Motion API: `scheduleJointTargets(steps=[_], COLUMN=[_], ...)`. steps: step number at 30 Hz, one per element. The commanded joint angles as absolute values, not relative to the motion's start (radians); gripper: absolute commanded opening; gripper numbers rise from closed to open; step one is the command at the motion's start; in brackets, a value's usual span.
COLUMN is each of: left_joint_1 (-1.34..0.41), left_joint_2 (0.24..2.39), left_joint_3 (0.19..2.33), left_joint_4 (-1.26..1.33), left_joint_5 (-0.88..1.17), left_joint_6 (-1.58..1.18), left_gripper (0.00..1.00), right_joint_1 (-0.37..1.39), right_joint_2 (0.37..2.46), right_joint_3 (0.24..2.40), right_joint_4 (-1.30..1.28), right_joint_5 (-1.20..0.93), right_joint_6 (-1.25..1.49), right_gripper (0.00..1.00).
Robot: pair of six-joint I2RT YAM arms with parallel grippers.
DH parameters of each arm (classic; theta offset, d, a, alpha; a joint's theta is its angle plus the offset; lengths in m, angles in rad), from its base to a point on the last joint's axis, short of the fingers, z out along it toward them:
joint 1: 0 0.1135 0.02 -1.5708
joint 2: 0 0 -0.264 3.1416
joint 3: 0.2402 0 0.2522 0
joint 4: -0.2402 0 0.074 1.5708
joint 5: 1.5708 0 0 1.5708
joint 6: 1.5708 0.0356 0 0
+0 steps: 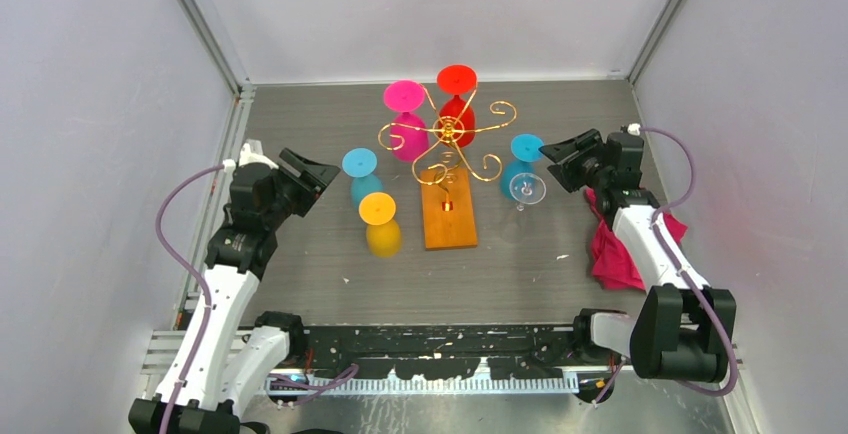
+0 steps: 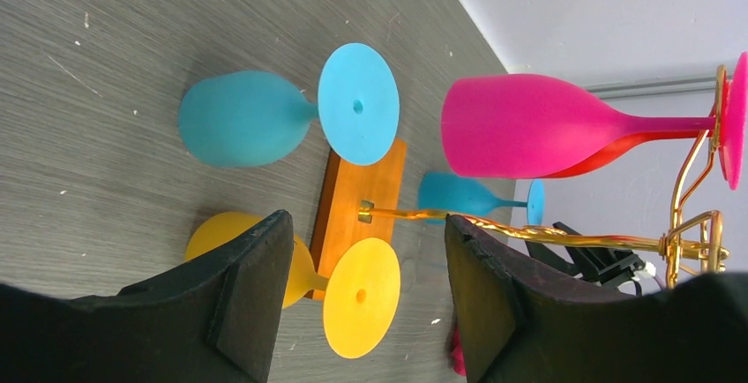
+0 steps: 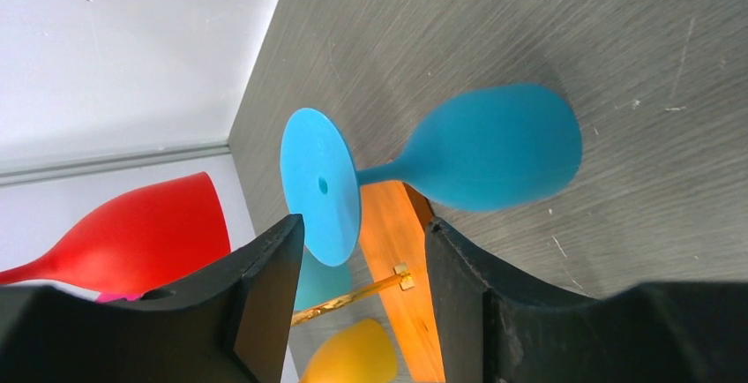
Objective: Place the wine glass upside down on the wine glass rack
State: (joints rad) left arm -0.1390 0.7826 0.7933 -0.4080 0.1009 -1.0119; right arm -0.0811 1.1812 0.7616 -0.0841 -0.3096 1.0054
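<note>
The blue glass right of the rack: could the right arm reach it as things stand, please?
Probably yes: the open right gripper faces the foot of the blue glass, nothing between them.

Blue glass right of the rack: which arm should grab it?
Right, probably. The right gripper is open and beside that blue glass; the left gripper is across the wine glass rack from it.

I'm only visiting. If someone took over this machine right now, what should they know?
Left gripper: open, empty, facing the yellow glass.
Right gripper: open, empty, beside the right blue glass.
Wine glass rack: mid-table.
Done: pink glass and red glass hang on it upside down.
Left: the yellow glass, left blue glass and right blue glass stand rim-down on the table, not yet hung.
</note>
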Motion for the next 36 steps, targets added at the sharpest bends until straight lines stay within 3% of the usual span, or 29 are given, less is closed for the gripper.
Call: scheduleJointTargets(steps=[1, 20, 32, 36], left_joint_1=[-0.134, -0.134, -0.134, -0.135], left_joint_2=[0.765, 0.751, 0.743, 0.731], left_joint_3=[0.777, 0.749, 0.733, 0.729], left_joint_4=[-0.36, -0.359, -0.356, -0.362], left_joint_5=[0.083, 0.052, 0.053, 0.051], left_joint_6=[-0.991, -0.994, -1.017, -1.017], left_gripper=[0.64, 0.64, 0.64, 0.64], right_joint_1=[-0.086, -0.086, -0.086, -0.086], right_joint_2=[1.209, 1.299, 1.296, 1.293], right_joint_3=[0.762, 0.744, 0.721, 0.717], right_joint_4=[0.049, 0.167, 0.183, 0.191], right_joint_5=[-0.342, -0.38, -0.394, -0.394], right_joint_6=[1.035, 1.091, 1.103, 1.106], right_gripper=[0.58, 0.49, 0.34, 0.23])
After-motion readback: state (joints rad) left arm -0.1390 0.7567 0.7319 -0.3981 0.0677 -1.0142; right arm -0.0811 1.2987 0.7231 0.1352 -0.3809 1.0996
